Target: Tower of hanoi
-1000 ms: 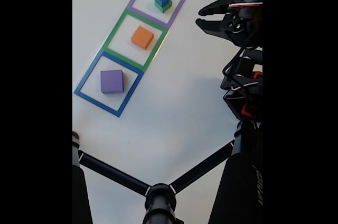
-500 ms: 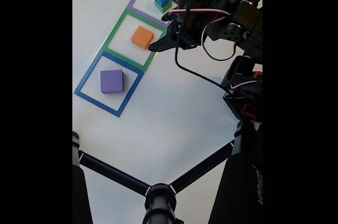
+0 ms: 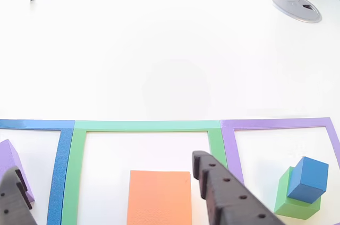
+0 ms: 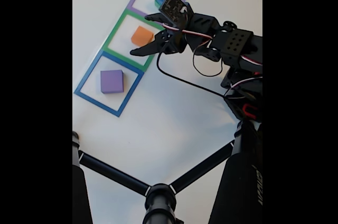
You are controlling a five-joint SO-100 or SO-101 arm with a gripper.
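My hand (image 4: 143,48) hung released over the orange block (image 4: 142,36) in the green frame (image 4: 117,29); the blue block (image 3: 308,179) sat on the green block (image 3: 295,204), right.

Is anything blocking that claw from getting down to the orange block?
Nothing visible. In the other view the claw hangs open with one finger on each side of the orange block, which lies alone in the green square. The blue cube on the green cube and the purple block sit in neighbouring squares.

Arm extended, fingers (image 4: 145,48) spread apart, empty
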